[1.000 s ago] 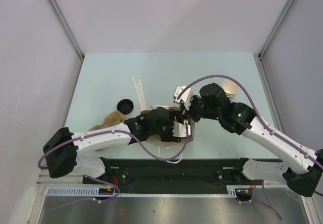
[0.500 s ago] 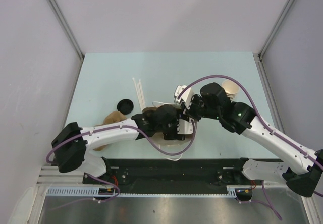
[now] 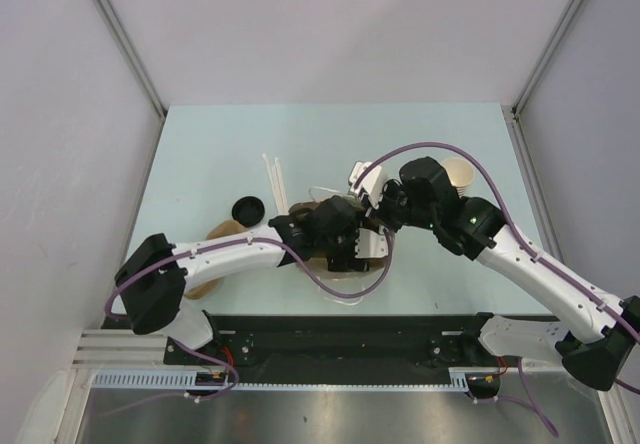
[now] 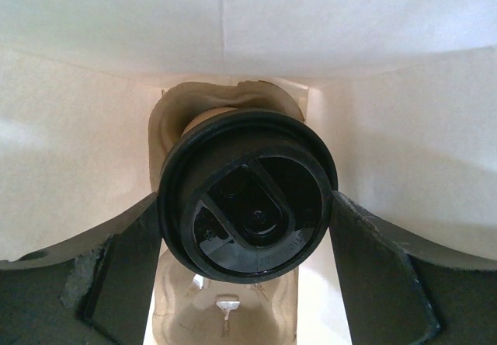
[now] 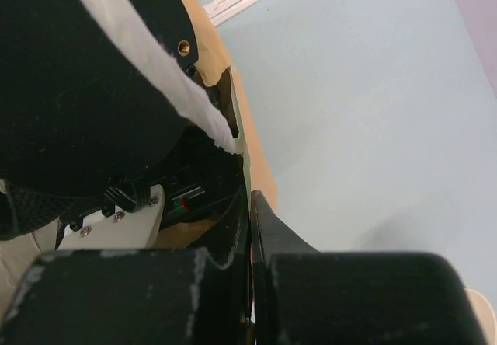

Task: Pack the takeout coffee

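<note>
Top view, bag: the brown paper bag (image 3: 372, 254) is seen at mid-table, with the left arm (image 3: 250, 252) reached down into its mouth.
Top view, bag's surroundings: a loose black lid (image 3: 247, 208) is seen to the bag's left and a stack of lidless cups (image 3: 458, 175) to its right.
Left wrist view, coffee: the takeout coffee (image 4: 248, 197) is shown lid-up inside the bag, between pale paper walls. It is clamped at both sides by the left gripper (image 4: 245, 214).
Right wrist view, bag rim: the right gripper (image 5: 250, 205) is shown with its jaws pressed together on the bag's thin edge, so the mouth is held open.
Step in hand: the cup is judged to be mid-lowering. Whether it has reached the bag's floor cannot be told.
Next move: the cup should be set upright on the floor, the left jaws then parted and drawn straight up, clear of the walls.
</note>
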Tool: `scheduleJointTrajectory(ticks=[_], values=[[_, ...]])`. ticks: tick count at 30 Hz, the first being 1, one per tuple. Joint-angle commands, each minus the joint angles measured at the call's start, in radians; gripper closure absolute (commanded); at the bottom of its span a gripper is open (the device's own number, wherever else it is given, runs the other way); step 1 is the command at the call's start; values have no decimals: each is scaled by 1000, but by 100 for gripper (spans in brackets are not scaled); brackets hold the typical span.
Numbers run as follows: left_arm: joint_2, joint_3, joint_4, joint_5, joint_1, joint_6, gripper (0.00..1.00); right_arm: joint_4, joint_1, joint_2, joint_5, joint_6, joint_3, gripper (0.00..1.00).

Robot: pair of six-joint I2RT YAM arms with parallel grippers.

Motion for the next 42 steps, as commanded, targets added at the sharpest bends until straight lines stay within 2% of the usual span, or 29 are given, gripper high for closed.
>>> scheduleJointTrajectory(ticks=[1, 16, 28, 36, 40, 42], values=[[108, 19, -84, 20, 49, -60, 96, 60, 17, 5, -117, 33, 12, 100], [264, 186, -198, 121, 137, -37, 99, 127, -167, 102, -239, 27, 12, 100], [352, 201, -187, 152, 181, -17, 100, 168, -218, 164, -282, 10, 12, 100], [357, 178, -129, 146, 192, -19, 99, 175, -238, 192, -297, 12, 13, 100], [326, 181, -114, 157, 201, -29, 94, 179, -247, 194, -298, 6, 13, 100], [291, 183, -115, 177, 203, -26, 86, 181, -250, 192, -297, 4, 13, 100]])
